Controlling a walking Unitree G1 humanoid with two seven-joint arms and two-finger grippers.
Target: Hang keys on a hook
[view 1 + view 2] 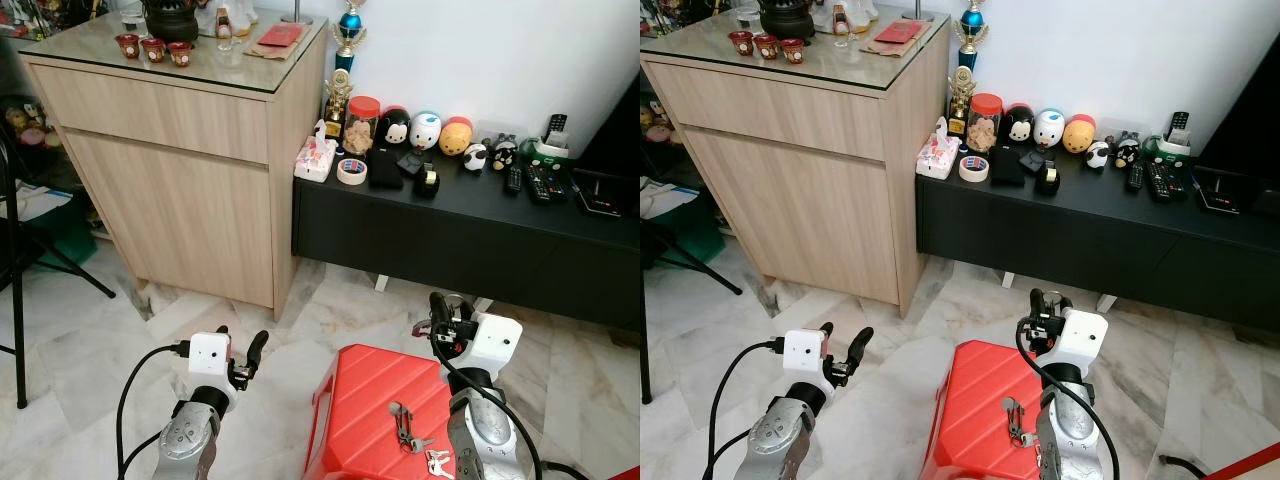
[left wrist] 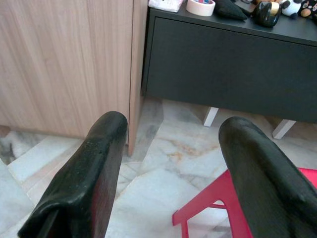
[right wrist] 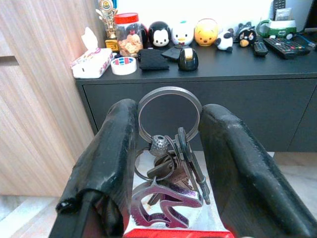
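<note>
Gripping a bunch of keys [image 3: 168,168] by its large ring, the right gripper [image 3: 168,148] clamps both black fingers against the ring's sides above a red stool [image 1: 375,415]. More keys [image 1: 405,425] lie near the stool's right edge. The left gripper [image 2: 171,163] hovers over marble floor [image 2: 163,158], fingers apart, facing a black TV console [image 2: 233,74].

Both arms forward, fingers [image 2: 89,173] apart

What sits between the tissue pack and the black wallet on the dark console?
A roll of tape lies between the tissue pack and the black wallet on the console, clearest in the right wrist view.
</note>
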